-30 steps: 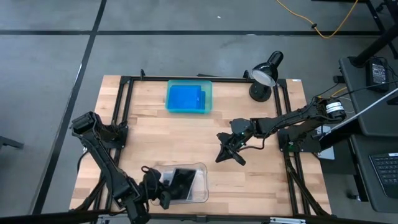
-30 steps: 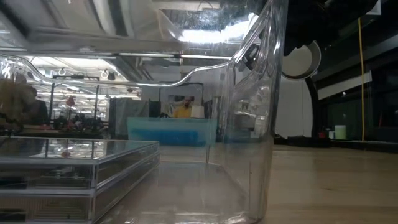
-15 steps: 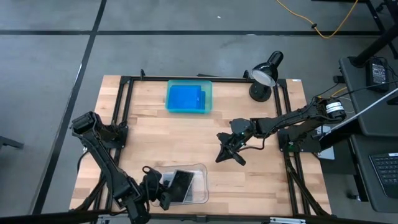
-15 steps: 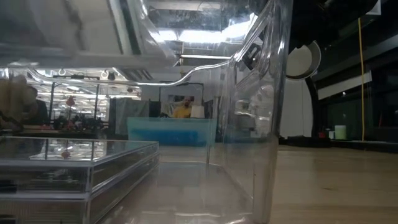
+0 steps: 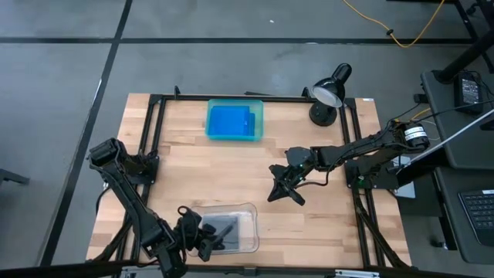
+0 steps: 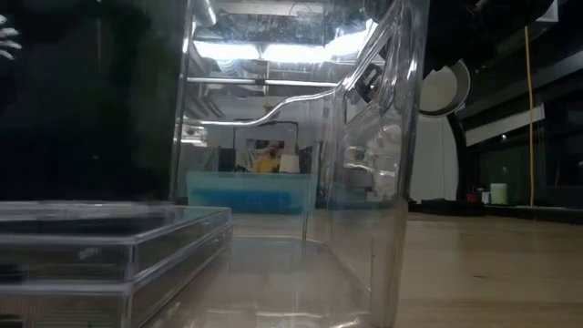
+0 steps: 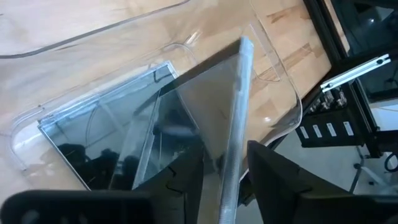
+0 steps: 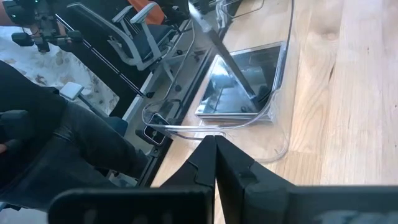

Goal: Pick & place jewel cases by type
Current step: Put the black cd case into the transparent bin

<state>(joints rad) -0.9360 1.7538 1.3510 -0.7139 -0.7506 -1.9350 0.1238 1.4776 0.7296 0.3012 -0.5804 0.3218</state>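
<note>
The left gripper (image 7: 224, 171) hangs over the clear plastic tray (image 5: 248, 241), fingers parted, with a dark grey jewel case (image 7: 214, 106) on edge between them, its long edge running straight ahead and tipping toward the stacked cases (image 7: 106, 134) just beside; the right gripper (image 5: 281, 188), pinched shut and empty, is farther off

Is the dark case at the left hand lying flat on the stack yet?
No: in the left wrist view the dark jewel case stands tilted on edge between the left hand's fingers, above the cases lying flat in the clear tray.
</note>
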